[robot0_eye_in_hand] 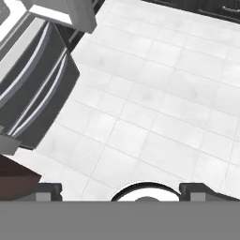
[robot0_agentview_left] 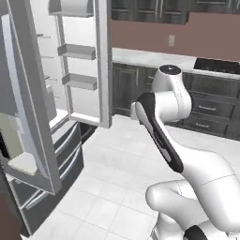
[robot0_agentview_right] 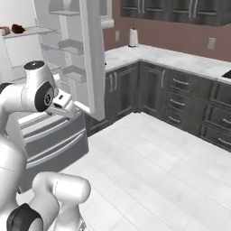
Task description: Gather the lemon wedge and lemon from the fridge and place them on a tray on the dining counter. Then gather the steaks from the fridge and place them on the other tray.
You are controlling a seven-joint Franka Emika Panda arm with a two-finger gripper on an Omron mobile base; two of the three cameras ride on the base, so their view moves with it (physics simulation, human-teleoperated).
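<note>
**Before the open fridge: arm parked, nothing in hand**

Beside the fridge (robot0_agentview_right: 67,54), whose doors stand open, the arm is folded back over the tiled floor (robot0_eye_in_hand: 154,108) with its hand aimed downward. The hand view shows the gripper (robot0_eye_in_hand: 121,190) looking at bare tiles, its two tips set far apart at the bottom edge, so the jaws are spread wide and carry nothing.

Inside the fridge, on the upper shelf (robot0_agentview_right: 34,31) at the far left of the right base view, lie a dark reddish item (robot0_agentview_right: 18,28) and a paler item (robot0_agentview_right: 4,30) just beside it. These may be steaks, but they are too small to identify. Lemon and lemon wedge cannot be located in any view. Neither tray nor dining counter is visible from this position.

Judgement on the step in hand: this is a fetch phase at the fridge, with no item yet grasped. Which of the two gatherings it belongs to cannot be settled from these pictures.

Next move, as judged: the hand must rise from its downward pose, turn toward the fridge interior between the door bins (robot0_agentview_left: 77,51), and reach the shelf holding the target without striking the door edge.

No brands, labels or legible writing are found on the fridge, cabinets (robot0_agentview_right: 180,94) or paper towel roll (robot0_agentview_right: 132,38).
</note>
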